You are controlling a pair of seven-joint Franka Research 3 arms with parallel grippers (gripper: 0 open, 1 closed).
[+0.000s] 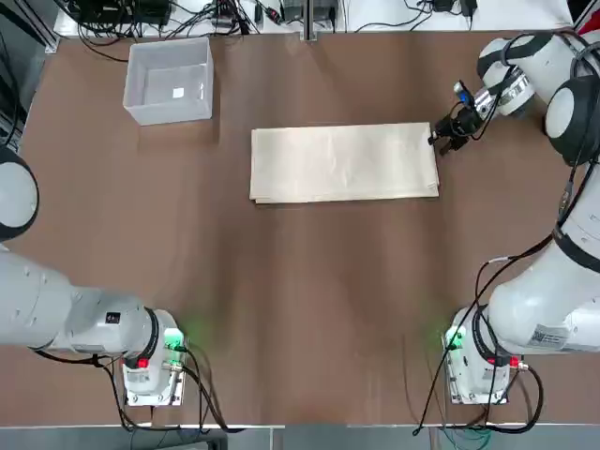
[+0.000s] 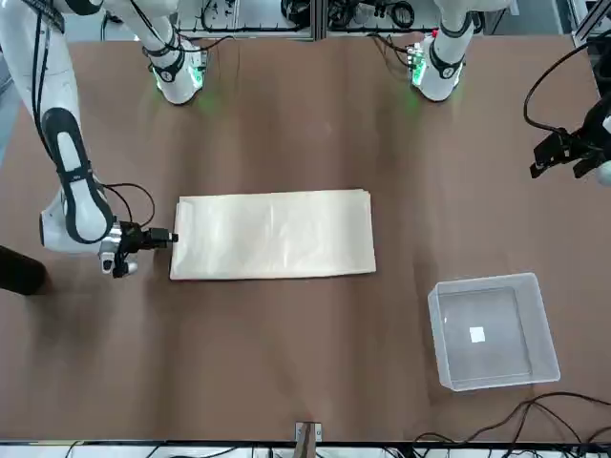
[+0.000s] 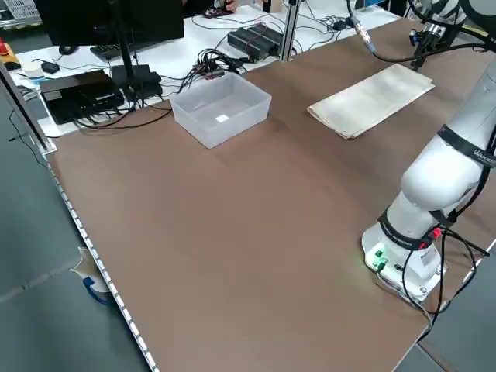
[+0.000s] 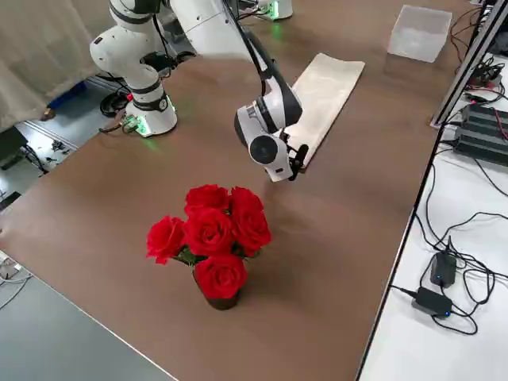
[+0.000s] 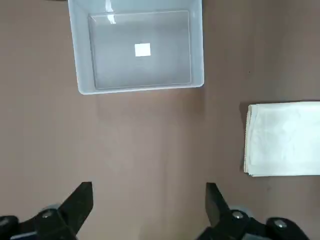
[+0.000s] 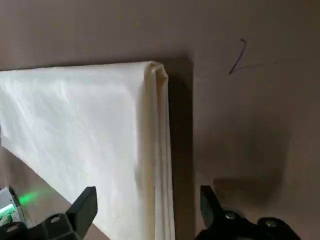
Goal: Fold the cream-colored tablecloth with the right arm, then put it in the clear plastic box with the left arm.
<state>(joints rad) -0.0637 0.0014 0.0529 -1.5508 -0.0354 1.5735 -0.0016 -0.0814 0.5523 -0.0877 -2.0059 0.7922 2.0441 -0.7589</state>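
The cream-colored tablecloth [image 1: 343,162] lies flat near the middle of the worktop [image 1: 281,300], a long folded rectangle w/ layered edges showing at its short end in the right wrist view. The clear plastic box [image 1: 170,79] stands upright near the far left corner of the worktop, well apart from the cloth, w/ a small white label [image 5: 142,49] on its floor and nothing else in it.

The right gripper [image 1: 448,139] is down at the cloth's right short end, by its far corner, just beside the edge; contact can't be told. Its fingers [image 6: 84,209] stand wide apart, straddling the folded edge, w/ nothing gripped between them. The right arm [image 2: 69,181] reaches out low over the worktop's right side.

The left gripper [image 5: 148,207] hangs high above the worktop's left side, looking down on box and cloth end. Fingers spread wide, holding nothing. The left arm [image 1: 56,314] sits back near its base.

A pot of red roses [image 4: 210,238] stands at the worktop's right edge.
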